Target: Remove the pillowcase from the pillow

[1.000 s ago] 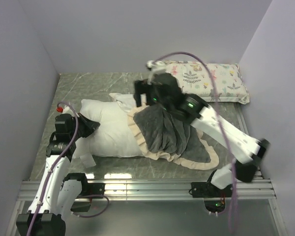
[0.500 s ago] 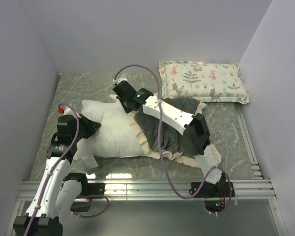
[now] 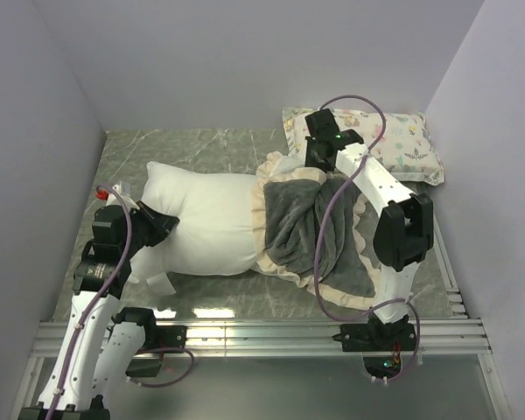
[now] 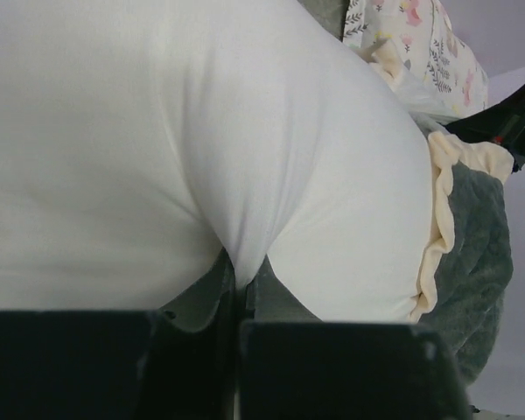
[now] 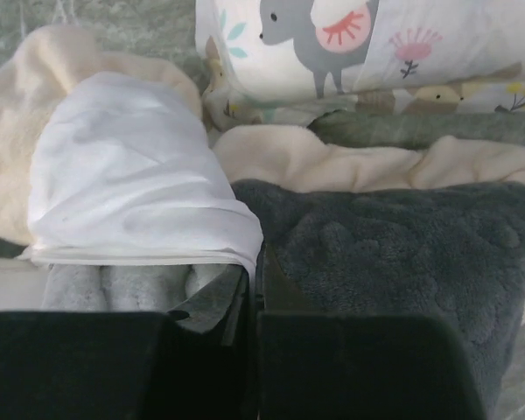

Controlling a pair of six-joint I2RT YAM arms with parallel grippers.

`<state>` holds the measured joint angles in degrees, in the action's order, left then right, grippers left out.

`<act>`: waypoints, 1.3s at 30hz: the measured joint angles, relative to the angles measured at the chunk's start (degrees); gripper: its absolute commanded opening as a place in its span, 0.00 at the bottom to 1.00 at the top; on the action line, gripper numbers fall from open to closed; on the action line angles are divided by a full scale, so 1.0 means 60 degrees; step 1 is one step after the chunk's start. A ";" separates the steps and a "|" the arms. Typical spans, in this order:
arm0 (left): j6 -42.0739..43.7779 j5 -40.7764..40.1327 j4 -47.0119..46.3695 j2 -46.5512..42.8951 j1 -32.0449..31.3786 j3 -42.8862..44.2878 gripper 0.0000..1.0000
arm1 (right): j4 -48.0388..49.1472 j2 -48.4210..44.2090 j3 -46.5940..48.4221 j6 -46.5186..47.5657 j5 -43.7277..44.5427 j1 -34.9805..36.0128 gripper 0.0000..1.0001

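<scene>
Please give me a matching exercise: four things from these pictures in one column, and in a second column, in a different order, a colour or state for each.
Column 1
1. pillow
2. pillowcase
3. small pillow
4. left gripper

Column 2
A. cream with an animal print
B. shut on white fabric
C. dark grey with a cream ruffle
D. plain white, mostly uncovered

Pairs: 1-D, 2-C, 3-A, 4-B

No legible text or markings
</scene>
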<state>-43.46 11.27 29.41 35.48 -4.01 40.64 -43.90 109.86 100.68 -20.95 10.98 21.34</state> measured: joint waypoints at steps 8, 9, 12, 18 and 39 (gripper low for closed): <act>-0.0291 -0.0266 -0.0441 0.0845 0.0033 -0.0106 0.01 | 0.0386 -0.1497 -0.0798 0.0124 -0.0015 0.0546 0.63; -0.0331 -0.0364 -0.0572 0.1060 0.0062 -0.0160 0.00 | 0.0433 -0.1716 -0.0798 0.0175 0.0182 0.0787 0.69; -0.0466 -0.0608 -0.0812 0.1643 0.0142 -0.0266 0.01 | 0.0503 -0.2455 -0.0798 0.0484 0.0954 0.1661 0.82; -0.0499 -0.0780 -0.1333 0.2076 0.0157 -0.0266 0.01 | 0.0911 -0.4805 -0.1566 0.0568 0.2251 0.3446 0.91; 0.0055 -0.0535 -0.1184 0.2397 0.0157 0.0215 0.01 | -0.1129 -0.4823 -0.7355 -0.5053 0.6972 1.1125 1.00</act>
<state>-43.13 8.05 22.31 49.87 -3.07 41.93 -50.68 80.93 56.55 -51.27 52.82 88.09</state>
